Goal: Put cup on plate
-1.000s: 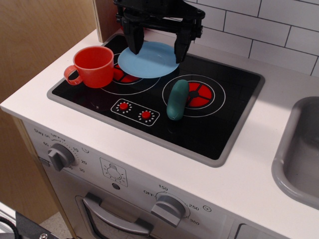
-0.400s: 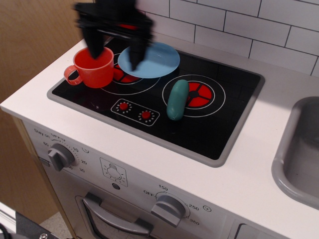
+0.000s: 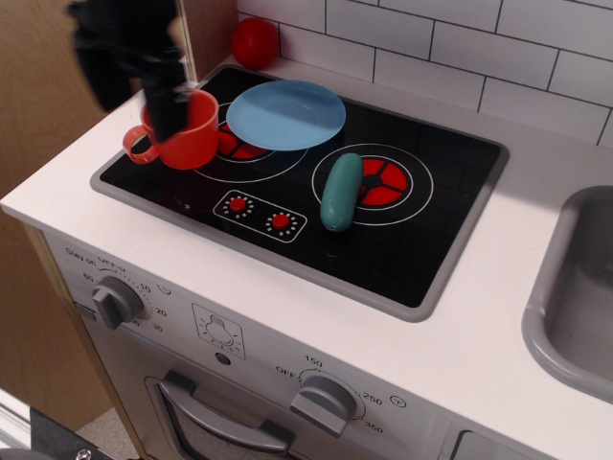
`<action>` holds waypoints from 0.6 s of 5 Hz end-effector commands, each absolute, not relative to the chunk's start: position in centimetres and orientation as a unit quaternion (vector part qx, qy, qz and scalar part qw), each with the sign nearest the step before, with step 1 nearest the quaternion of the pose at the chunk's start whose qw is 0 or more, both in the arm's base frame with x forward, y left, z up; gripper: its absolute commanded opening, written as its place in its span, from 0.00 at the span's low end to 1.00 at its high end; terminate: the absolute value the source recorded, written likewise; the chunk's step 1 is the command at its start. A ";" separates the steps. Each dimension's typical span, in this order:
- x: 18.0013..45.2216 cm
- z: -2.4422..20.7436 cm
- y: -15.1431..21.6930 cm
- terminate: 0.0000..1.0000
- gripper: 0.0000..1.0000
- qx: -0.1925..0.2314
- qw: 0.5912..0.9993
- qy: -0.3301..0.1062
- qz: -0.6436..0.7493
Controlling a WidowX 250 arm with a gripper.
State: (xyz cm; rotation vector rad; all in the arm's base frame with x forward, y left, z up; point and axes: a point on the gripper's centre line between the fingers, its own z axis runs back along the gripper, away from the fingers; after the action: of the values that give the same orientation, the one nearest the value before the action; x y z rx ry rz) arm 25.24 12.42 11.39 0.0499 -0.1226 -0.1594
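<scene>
At the near edge, grey rotary knobs and an oven handle front the white toy table. On its glossy black hob a smooth, elongated teal piece lies at about 3 o'clock from the cup, well apart. The cup, a red-orange plastic mug with a loop handle, stands upright at the hob's 9 o'clock side. Blurred and dark, the hand hovers over it with one finger at the cup's mouth; it is spread wide, not pinching. Judging by this, the grasp is still to come; next comes a firm hold, a lift and a carry toward 2 o'clock to the flat round light-blue plate, just beside. Farther back sits a small red ball.
</scene>
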 end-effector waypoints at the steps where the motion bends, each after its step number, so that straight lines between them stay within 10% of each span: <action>1: 26.3 11.2 15.5 0.00 1.00 0.018 0.985 -0.091 -0.147; 3: 27.4 9.8 14.8 0.00 1.00 0.028 0.986 -0.088 -0.138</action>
State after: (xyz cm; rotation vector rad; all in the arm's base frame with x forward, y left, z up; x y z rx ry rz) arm 26.61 14.33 8.76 0.0333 -0.1560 -0.2736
